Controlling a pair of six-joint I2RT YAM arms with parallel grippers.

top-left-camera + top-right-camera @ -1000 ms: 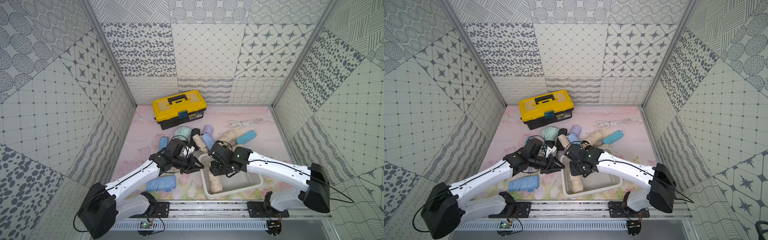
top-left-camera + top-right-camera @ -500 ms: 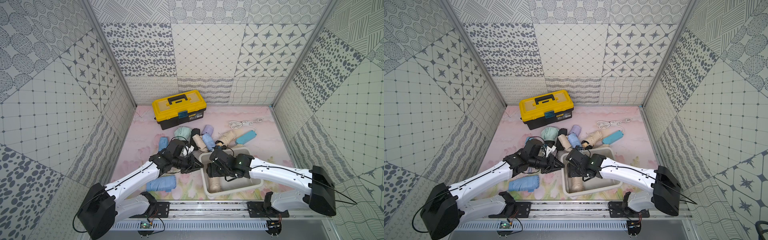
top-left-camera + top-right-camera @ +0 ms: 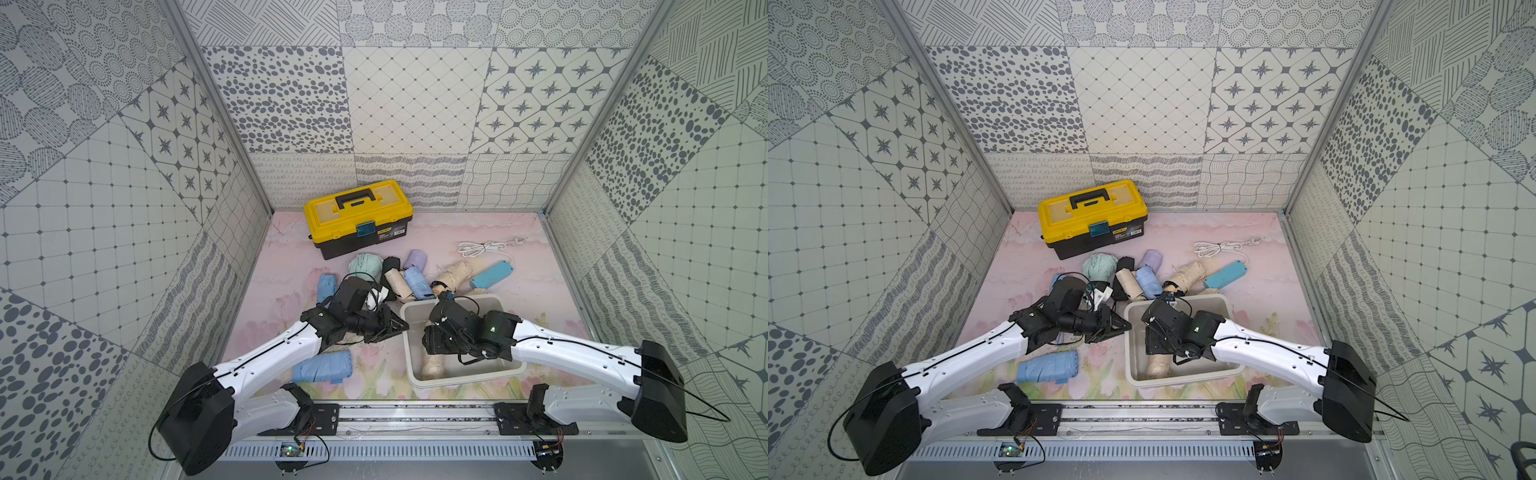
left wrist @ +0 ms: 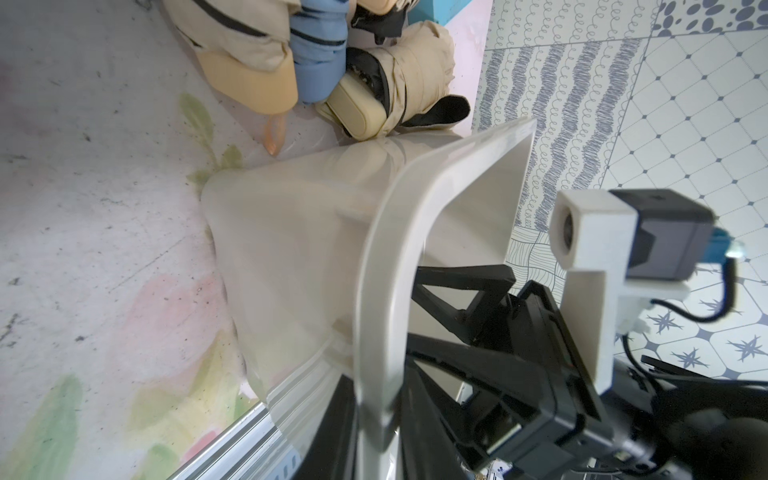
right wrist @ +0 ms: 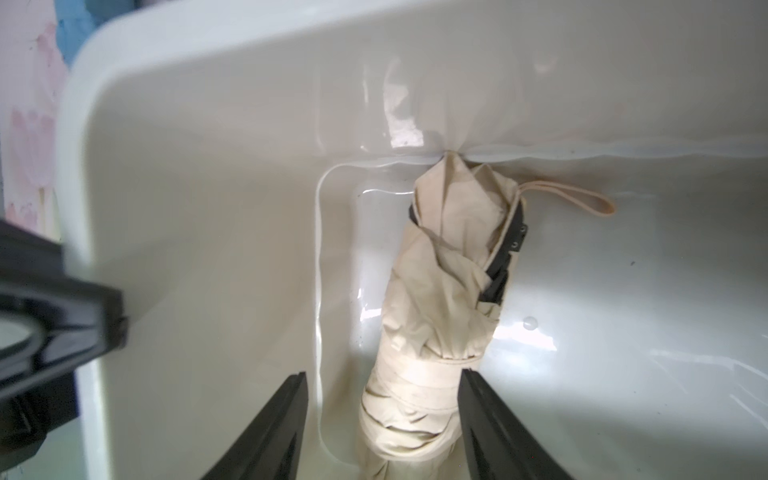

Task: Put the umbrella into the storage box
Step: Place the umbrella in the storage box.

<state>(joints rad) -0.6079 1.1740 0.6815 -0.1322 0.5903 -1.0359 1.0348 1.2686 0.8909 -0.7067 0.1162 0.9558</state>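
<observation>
The storage box is a white lidless tub near the front of the floor. My left gripper is shut on its left rim, which passes between the black jaws. A folded cream umbrella lies on the box floor along the left wall, its strap loop at the far end. My right gripper is down inside the box over the umbrella's near end. Its fingers stand open on either side of the umbrella.
A pile of folded umbrellas in mint, black, cream, lilac and blue lies just behind the box. A light-blue one lies by the left arm. A yellow-and-black toolbox stands at the back, with a teal case and white cable to its right.
My right gripper has opened and let go of the cream umbrella, which now lies flat in the box. The left gripper has closed a little more on the rim.
</observation>
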